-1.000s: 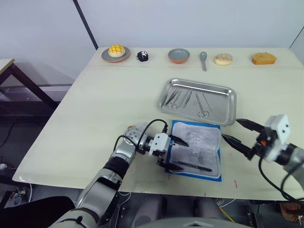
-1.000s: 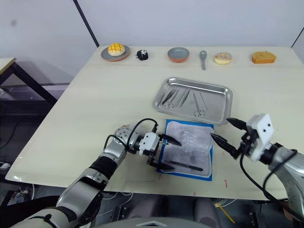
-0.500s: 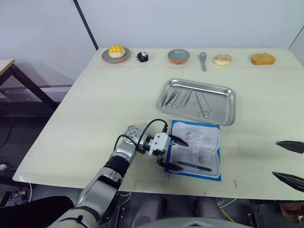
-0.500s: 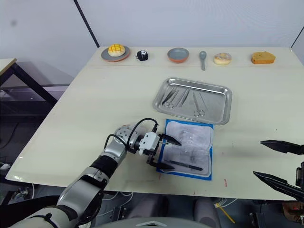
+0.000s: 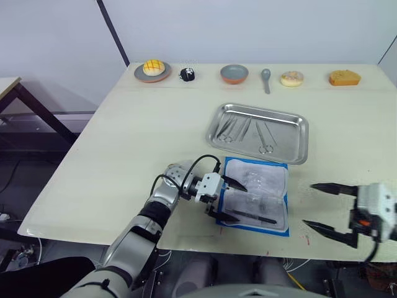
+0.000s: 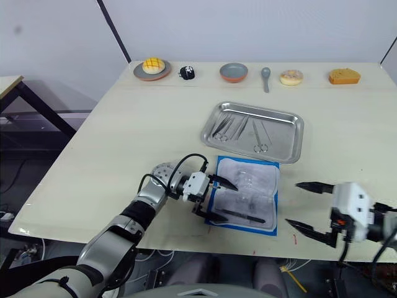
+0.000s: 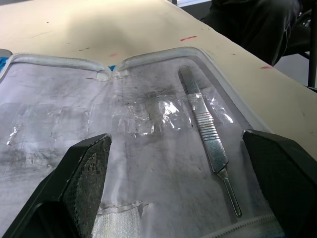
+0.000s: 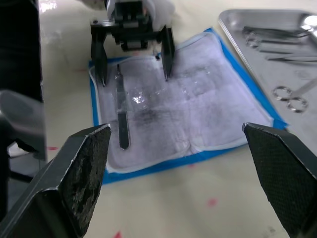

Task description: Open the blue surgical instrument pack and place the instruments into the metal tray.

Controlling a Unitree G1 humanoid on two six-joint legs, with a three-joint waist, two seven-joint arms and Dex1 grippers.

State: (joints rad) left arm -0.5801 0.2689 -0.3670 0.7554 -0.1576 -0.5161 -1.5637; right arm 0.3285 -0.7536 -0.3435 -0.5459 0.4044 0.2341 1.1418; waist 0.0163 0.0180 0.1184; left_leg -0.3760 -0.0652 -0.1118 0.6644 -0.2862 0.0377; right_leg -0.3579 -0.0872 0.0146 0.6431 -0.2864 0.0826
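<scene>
The pack lies open flat on the table, lining up, just in front of the tray, near the table's front edge. The left gripper sits at the pack's left edge with its fingers spread wide, one tip over the upper part of the lining and one near the lower corner, gripping nothing. From the head views you mostly get a dark sliver on the lining; the left wrist view makes it clear it's a slim silver tool with a ribbed handle, tucked under the clear pocket between the two fingers. The right wrist view shows the same tool beside the left gripper, plus ring-handled instruments already lying in the tray, which the head views show as several thin pieces. The right gripper hovers off to the right of the pack, well apart from it, fingers wide open and empty.
</scene>
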